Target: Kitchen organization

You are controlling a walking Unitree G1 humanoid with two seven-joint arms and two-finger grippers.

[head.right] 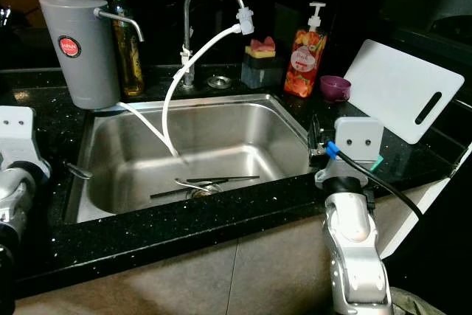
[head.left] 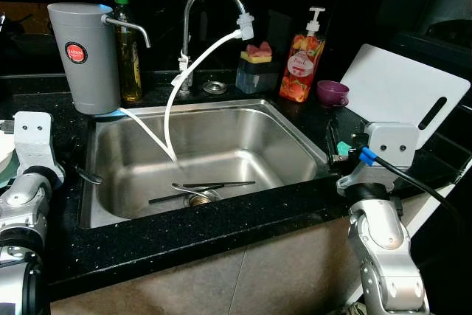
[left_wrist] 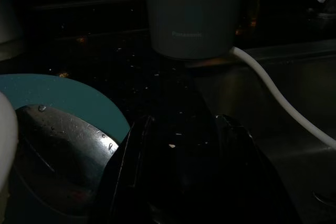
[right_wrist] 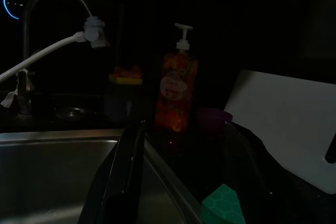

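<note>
The stainless steel sink [head.left: 221,145] sits in a black speckled counter [head.left: 184,237], with the robot facing it from the front edge. Several long dark utensils [head.left: 203,188] lie across the sink floor at the drain [head.left: 200,197]. A curved tap [head.left: 210,5] rises behind the basin, and a white hose [head.left: 193,64] runs from its spout down into the basin and back to a grey water filter jug [head.left: 85,57] at the rear left corner. Behind the jug stands a bottle of amber liquid [head.left: 130,64]. Right of the tap are a sponge holder [head.left: 254,68], an orange soap dispenser [head.left: 302,60] and a small purple cup [head.left: 333,92]. A white cutting board [head.left: 402,94] leans at the far right. The left gripper [left_wrist: 181,145] rests over the counter left of the sink, fingers spread apart with nothing between them; a teal plate [left_wrist: 68,103] holding a wet steel piece [left_wrist: 58,156] lies just beside it. The right gripper [right_wrist: 181,171] rests at the sink's right rim, fingers likewise parted and empty, with a green sponge [right_wrist: 223,205] near its tips.
</note>
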